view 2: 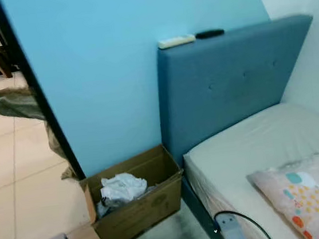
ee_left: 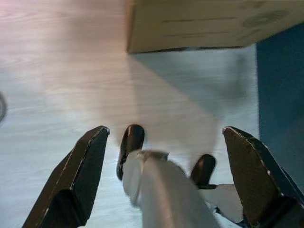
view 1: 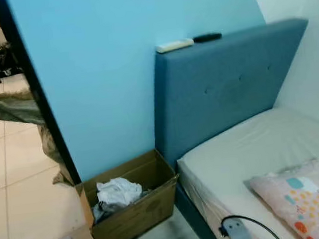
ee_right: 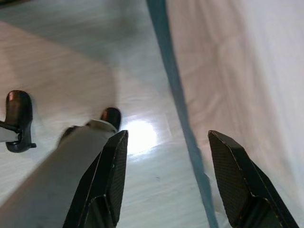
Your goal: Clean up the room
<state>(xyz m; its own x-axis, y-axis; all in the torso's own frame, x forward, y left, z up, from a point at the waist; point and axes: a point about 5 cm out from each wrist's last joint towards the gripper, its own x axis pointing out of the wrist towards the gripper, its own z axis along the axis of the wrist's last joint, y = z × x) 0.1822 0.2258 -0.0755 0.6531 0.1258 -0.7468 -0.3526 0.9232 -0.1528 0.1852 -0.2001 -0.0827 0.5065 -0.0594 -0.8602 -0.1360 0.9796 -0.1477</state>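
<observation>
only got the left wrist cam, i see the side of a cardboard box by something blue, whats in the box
observer: A crumpled white bundle, cloth or paper, lies in the open cardboard box.
operator: and the blue thing
observer: It is a bed frame. Its blue headboard stands against the wall, with a bare mattress and a patterned pillow.
operator: anything up on the headboard
observer: A white remote and a small black object lie side by side on its top edge.
</observation>
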